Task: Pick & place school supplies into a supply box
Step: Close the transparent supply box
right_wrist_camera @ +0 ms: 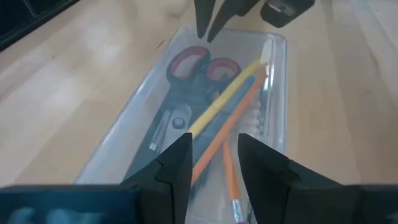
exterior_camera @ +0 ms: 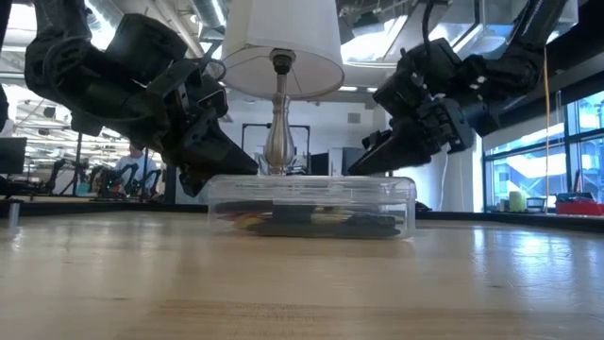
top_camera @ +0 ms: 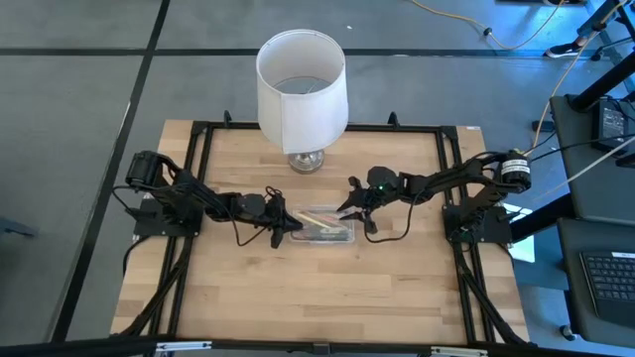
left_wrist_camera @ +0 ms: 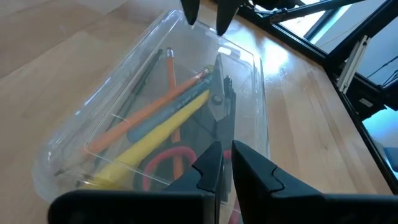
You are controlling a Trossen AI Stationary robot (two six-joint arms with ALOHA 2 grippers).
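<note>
Supply box sits centre of the high view on the counter, lid on, pens and scissors inside. Left end effector narrow at its left end, right end effector narrow at the right end, neither holding anything. Judgement: press the lid evenly at both ends, then lift straight off.

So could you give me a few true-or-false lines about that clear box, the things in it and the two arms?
1. The scissors lie inside the box. True.
2. The lamp stands on the box. False: it stands behind it, on the table.
3. The left gripper and right gripper are at opposite ends of the box. True.
4. A yellow pen lies loose on the table. False: it is in the box.
</note>
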